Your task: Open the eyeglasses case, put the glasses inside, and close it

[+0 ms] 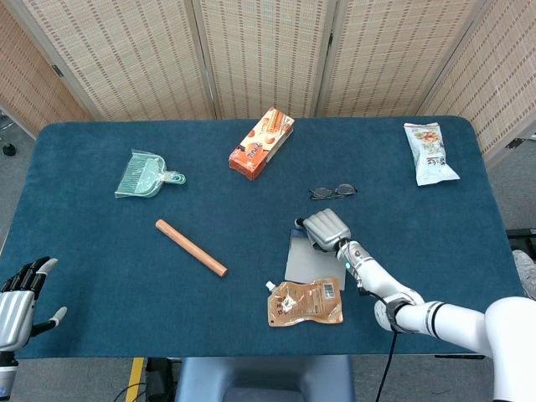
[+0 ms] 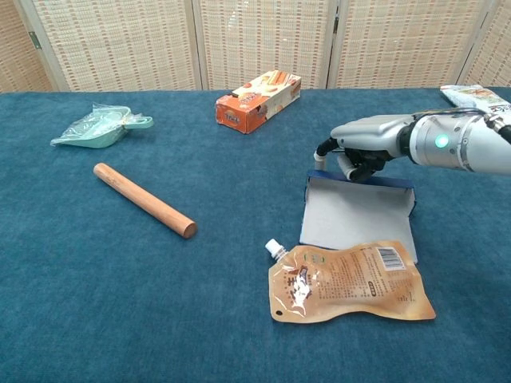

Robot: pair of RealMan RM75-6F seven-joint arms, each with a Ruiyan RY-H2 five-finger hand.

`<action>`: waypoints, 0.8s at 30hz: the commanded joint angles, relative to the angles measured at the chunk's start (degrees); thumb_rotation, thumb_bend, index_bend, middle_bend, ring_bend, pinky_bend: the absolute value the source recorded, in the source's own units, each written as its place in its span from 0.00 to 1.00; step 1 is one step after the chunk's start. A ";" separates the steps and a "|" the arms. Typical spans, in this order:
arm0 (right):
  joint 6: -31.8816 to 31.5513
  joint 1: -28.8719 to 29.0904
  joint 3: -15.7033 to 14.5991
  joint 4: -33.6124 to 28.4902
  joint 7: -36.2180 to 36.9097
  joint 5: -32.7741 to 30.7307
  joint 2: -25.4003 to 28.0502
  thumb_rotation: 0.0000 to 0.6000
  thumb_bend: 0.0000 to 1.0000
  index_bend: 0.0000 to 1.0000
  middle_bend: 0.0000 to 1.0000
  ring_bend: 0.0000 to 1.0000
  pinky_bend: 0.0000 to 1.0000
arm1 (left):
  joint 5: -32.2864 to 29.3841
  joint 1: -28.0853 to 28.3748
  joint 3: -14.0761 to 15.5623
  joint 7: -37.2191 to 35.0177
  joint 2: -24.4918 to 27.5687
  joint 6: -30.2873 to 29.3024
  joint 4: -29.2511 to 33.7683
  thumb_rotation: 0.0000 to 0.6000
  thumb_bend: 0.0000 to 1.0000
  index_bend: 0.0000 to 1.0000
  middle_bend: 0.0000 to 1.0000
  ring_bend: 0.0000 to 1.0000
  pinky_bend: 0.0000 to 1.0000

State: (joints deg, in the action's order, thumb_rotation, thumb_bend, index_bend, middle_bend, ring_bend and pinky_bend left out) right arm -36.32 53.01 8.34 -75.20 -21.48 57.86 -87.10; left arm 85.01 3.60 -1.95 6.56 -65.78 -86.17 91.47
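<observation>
Right hand point(image 1: 325, 228): it is reaching over the far blue edge of the eyeglasses case point(image 1: 311, 260), palm down. In the chest view its fingers point(image 2: 357, 166) are curling down onto that blue edge and touching it. I cannot tell if they are really gripping it.

Left hand point(image 1: 18, 294): it is hanging at the near left corner of the table, well apart from everything. Its fingers are spreading apart and holding nothing.

Eyeglasses case: it is lying open and flat on the table, grey inside facing up, blue rim at the far side. Its near edge is sitting just beside the top of the brown pouch point(image 1: 306, 302).

Glasses point(image 1: 333, 192): they are lying on the cloth just past the right hand, outside the case. The chest view is not showing them, because the hand is in front.

Table point(image 1: 100, 251): it is wearing a dark blue cloth.

Brown pouch: it is lying flat near the front edge, white spout pointing left.

Wooden rod point(image 1: 190, 247): it is lying slantwise left of the case, well apart from it.

Green dustpan point(image 1: 144, 176): it is sitting at the far left.

Orange snack box point(image 1: 262, 143): it is lying at the far middle.

White snack bag point(image 1: 430, 152): it is lying at the far right corner.
</observation>
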 commanded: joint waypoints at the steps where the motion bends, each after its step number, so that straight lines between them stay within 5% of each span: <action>1: -3.83 -1.56 -0.51 -3.76 1.82 3.69 1.71 1.00 1.00 0.27 0.99 1.00 0.99 | 0.05 -0.07 0.00 -0.28 0.01 -0.12 -0.21 1.00 0.24 0.16 0.16 0.16 0.29; 12: -12.38 -9.76 -8.66 -14.57 5.51 17.63 13.39 1.00 1.00 0.27 0.99 1.00 0.99 | 0.58 0.05 0.15 -0.75 -0.59 -0.05 -0.47 1.00 0.24 0.16 0.16 0.16 0.29; 17: -11.16 -11.13 -11.22 -13.42 4.91 18.62 14.31 1.00 1.00 0.27 0.99 1.00 0.99 | 1.03 0.16 0.22 -0.47 -0.62 -0.12 -0.20 1.00 0.24 0.16 0.16 0.16 0.29; 24: -9.01 -10.62 -10.58 -8.23 3.31 17.36 10.78 1.00 1.00 0.27 0.99 1.00 0.99 | 1.23 -0.09 0.29 -0.27 -0.18 -0.60 0.22 1.00 0.24 0.16 0.16 0.16 0.29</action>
State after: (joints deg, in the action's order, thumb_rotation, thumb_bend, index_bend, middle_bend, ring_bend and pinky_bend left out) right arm -46.09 42.10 -2.62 -84.73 -17.54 75.81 -75.24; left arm 86.28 3.54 -1.67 6.27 -66.00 -86.76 91.67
